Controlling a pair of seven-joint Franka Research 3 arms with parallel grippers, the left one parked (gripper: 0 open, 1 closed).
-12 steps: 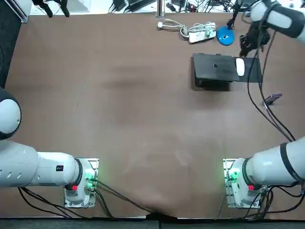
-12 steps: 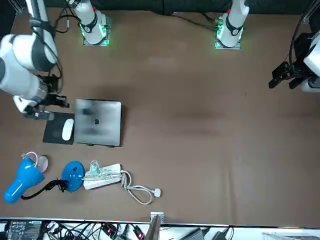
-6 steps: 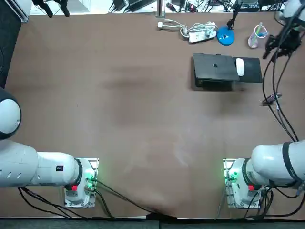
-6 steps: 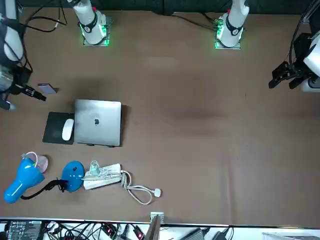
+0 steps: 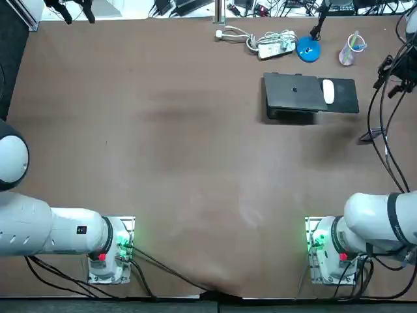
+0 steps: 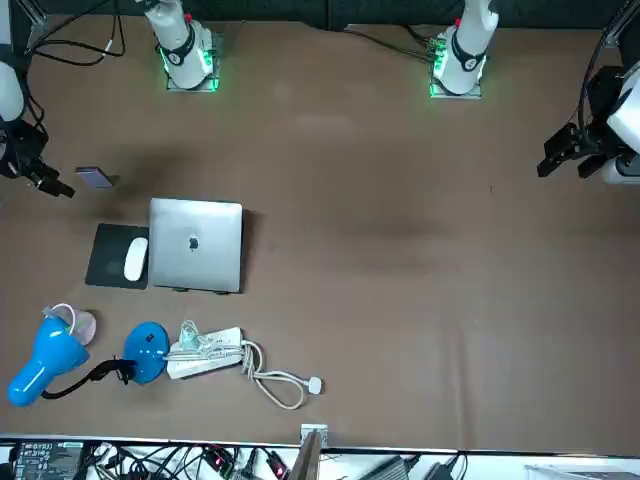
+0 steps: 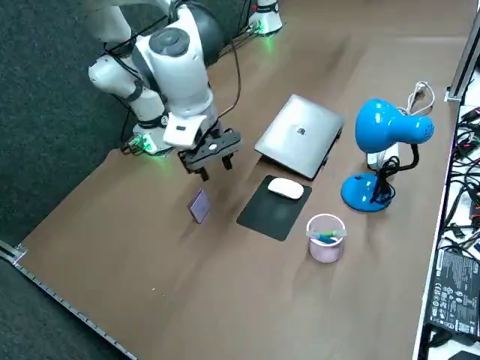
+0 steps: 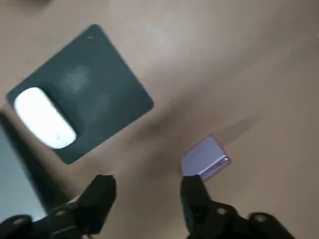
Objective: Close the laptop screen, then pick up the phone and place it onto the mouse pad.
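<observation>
R pincer swung to phone, open, phone lies crosswise

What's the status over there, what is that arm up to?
Right gripper open, empty, hovering near the phone. Laptop shut. Phone on table beside mouse pad, untouched. Mouse takes part of mouse pad.

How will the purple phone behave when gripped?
Probably stiff: the phone is a flat, straight-edged slab. Its smooth face may be slippery. Propped at a tilt on the table, it might skid under the open hand hovering above it.
</observation>
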